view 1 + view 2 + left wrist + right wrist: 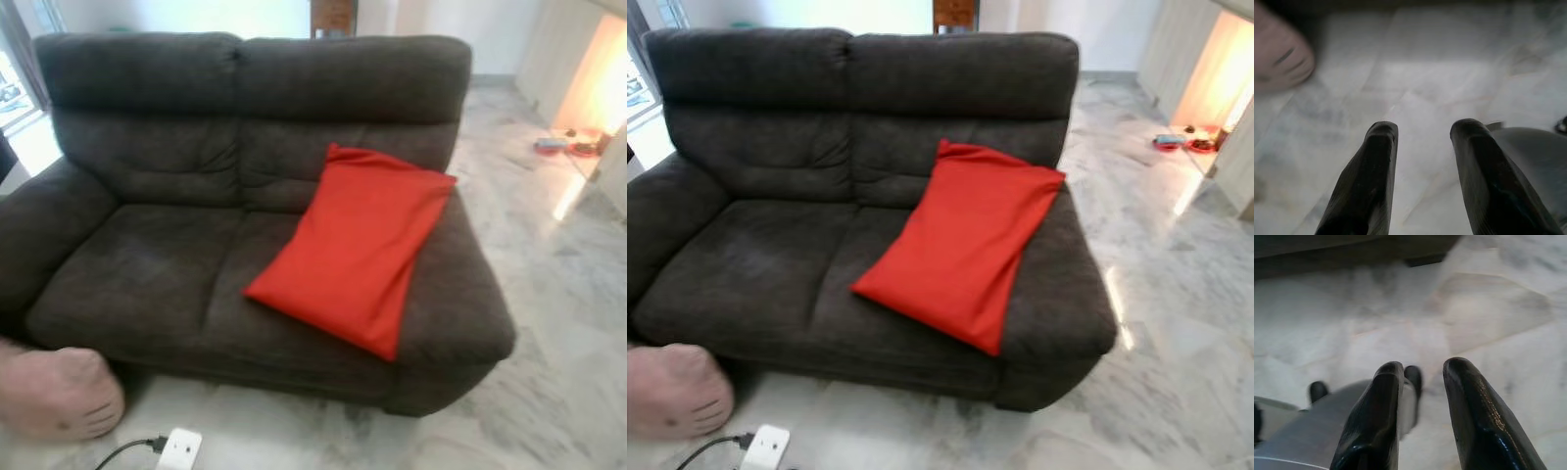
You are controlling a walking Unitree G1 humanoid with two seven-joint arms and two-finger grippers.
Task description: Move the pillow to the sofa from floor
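Pink cushion point(57, 394) on marble floor point(549, 392).

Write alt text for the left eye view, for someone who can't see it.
A red pillow lies tilted on the right seat of a dark grey sofa. On the marble floor at the sofa's front left sits a pink cushion.

The sofa point(147, 264) has room on its left seat — the red pillow point(358, 245) covers the right.
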